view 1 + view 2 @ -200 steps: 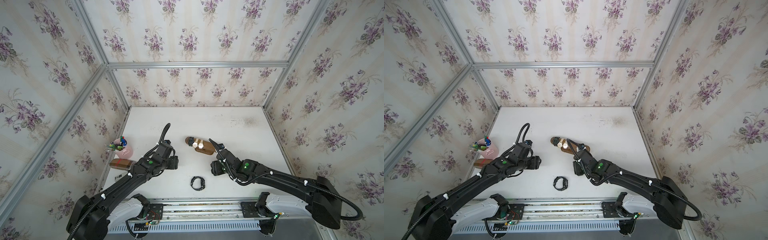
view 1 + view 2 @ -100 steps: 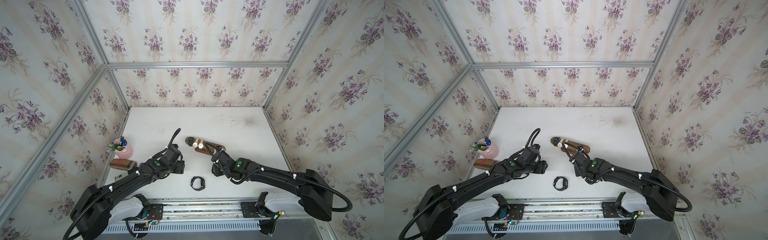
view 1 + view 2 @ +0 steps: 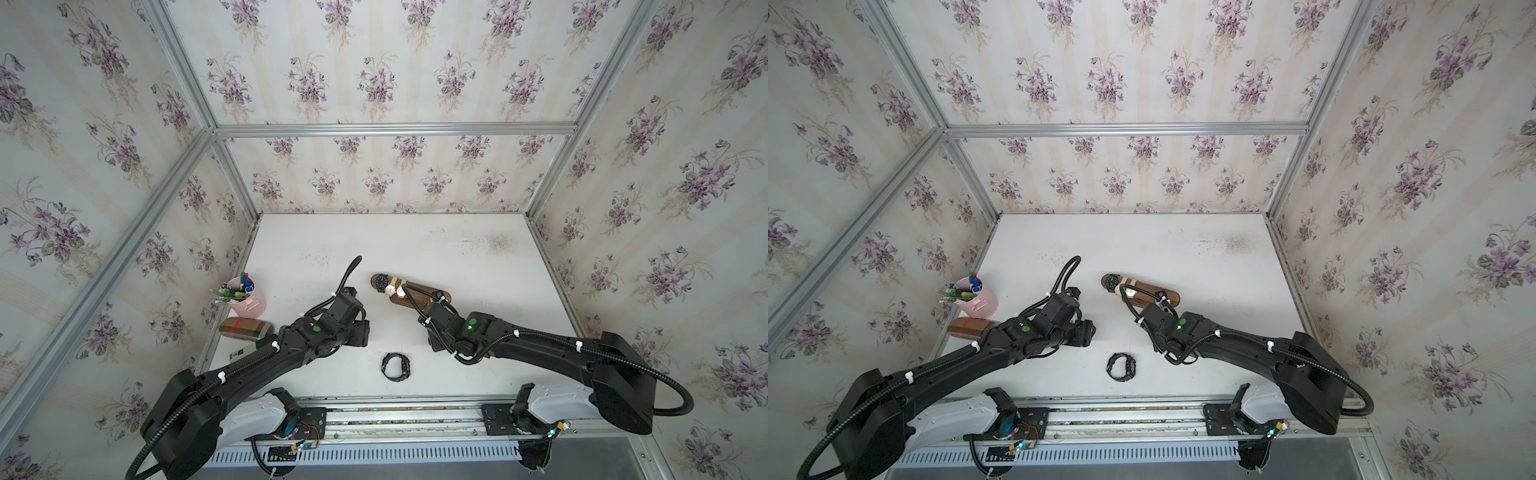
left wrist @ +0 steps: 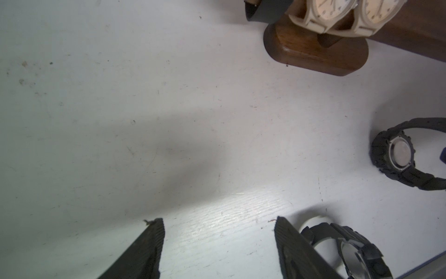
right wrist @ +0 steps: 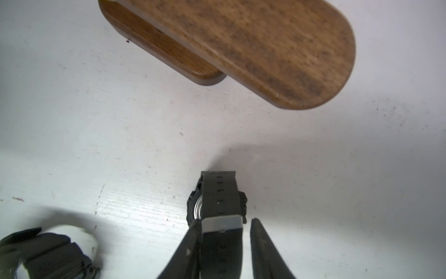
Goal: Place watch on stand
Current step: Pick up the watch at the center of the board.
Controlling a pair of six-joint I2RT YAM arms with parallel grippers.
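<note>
Rounded wooden stand [image 5: 253, 43]; matte holed watch strap [image 5: 220, 193] between jaws.

Colours: stand [image 5: 265, 48] dark brown wood, mottled grain, base the same. On it one black watch [image 3: 381, 281] and two beige watches [image 4: 324, 14] with cream dials. Loose watch [image 3: 397, 366] all black. Grey-strap watch [image 5: 220, 193] at the right end effector [image 5: 225, 222]: dark grey strap, light grey keeper, silver case back. Tabletop [image 3: 415, 245] white, with dark speckles and scuffs. Walls [image 3: 374, 83]: cream-striped wallpaper, purple flowers, green leaves. Frame [image 3: 395, 129] silver. Cup [image 3: 254, 305] pink; pens [image 3: 237, 291] green, blue, red. Box [image 3: 249, 330] brown with a red band. Arms [image 3: 249, 365] black, each with a green light [image 3: 316, 329]; white cable ties [image 3: 274, 345], white bases [image 3: 249, 415]. Left end effector [image 4: 218, 221] fingers [image 4: 149, 248] black, ribbed.
</note>
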